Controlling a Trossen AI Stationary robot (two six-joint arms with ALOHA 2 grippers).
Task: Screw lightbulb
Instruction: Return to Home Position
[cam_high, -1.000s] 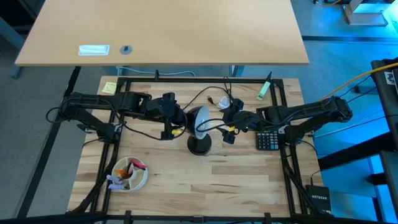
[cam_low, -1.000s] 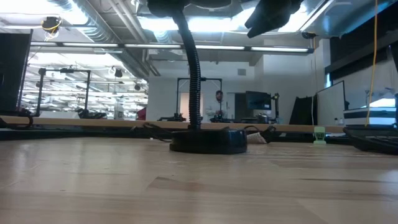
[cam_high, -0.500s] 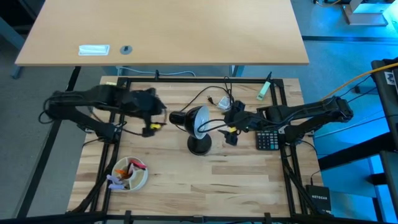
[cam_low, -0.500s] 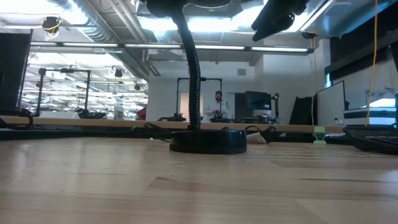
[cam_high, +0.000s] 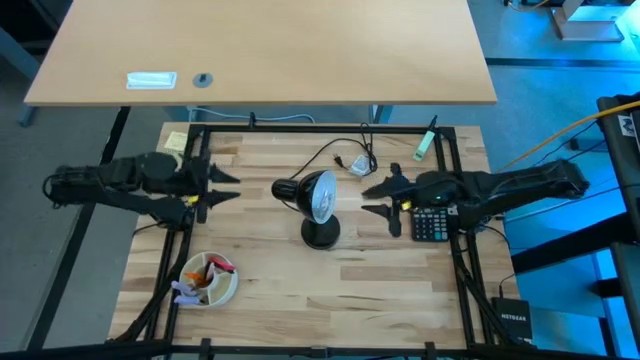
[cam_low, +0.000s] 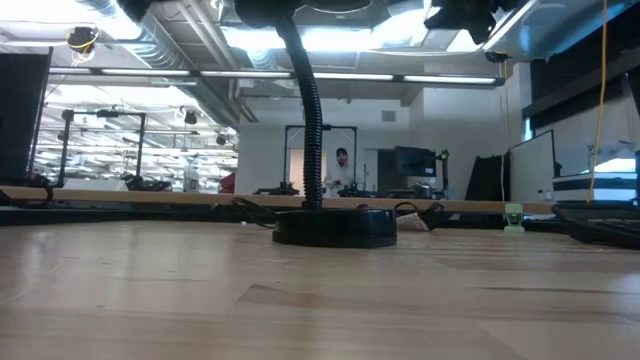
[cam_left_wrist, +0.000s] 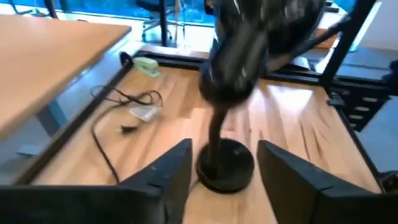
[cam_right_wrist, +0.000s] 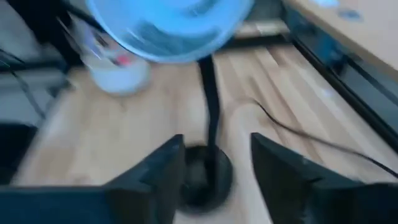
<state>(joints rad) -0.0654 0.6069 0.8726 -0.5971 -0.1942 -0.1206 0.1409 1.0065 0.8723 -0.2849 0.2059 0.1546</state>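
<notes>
Black desk lamp with silvery reflector shade (cam_high: 318, 195), gooseneck stem and round base, standing mid-way across the pale wood-plank table (cam_high: 380, 290). Small white lightbulb (cam_high: 322, 203): a pale patch inside the shade, apparently seated in the socket, with nothing holding it. Left gripper (cam_high: 228, 186): a second ago close against the shade, now drawn well back to the lamp's left, fingers about half open and closing, empty. Right gripper (cam_high: 368, 199): likewise backed off to the lamp's right, fingers about half open and closing, empty. Judgement: the fitting looks finished, and both arms are retreating to rest. Surface: black calculator (cam_high: 432, 222) under the right arm; white bowl of coloured oddments (cam_high: 208, 280) toward the front left; loose black cable (cam_high: 335, 152) behind the lamp; yellow note (cam_high: 175, 141) at the far left. Beyond: large tan desk top (cam_high: 260, 50); open workshop with ceiling strip lights, and a person (cam_low: 340, 170) standing far off.
</notes>
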